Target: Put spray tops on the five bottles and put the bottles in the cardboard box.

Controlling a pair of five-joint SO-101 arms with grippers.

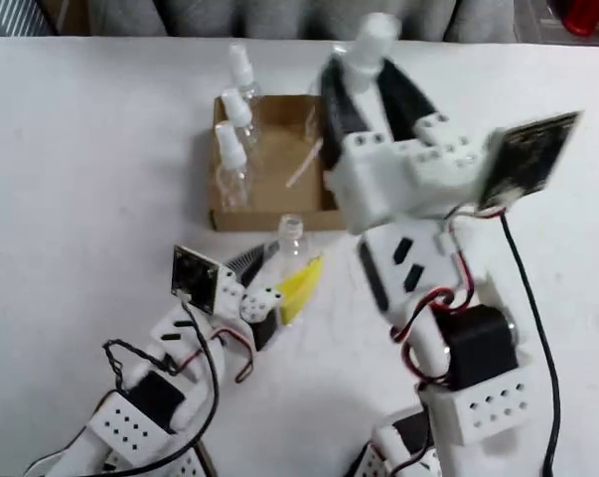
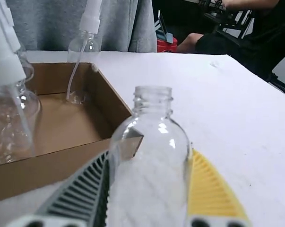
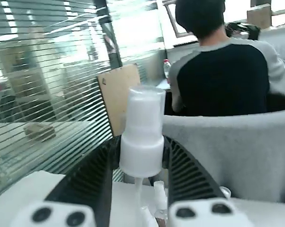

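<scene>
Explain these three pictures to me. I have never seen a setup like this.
These are two small robot arms at a white table, each ending in a two-finger gripper. The high view looks down from above; the other two come from cameras on the arms' wrists. The left gripper is shut on an open bottle, upright beside the cardboard box. The right gripper holds a white spray top raised above the table. Capped bottles already stand in the box.
</scene>
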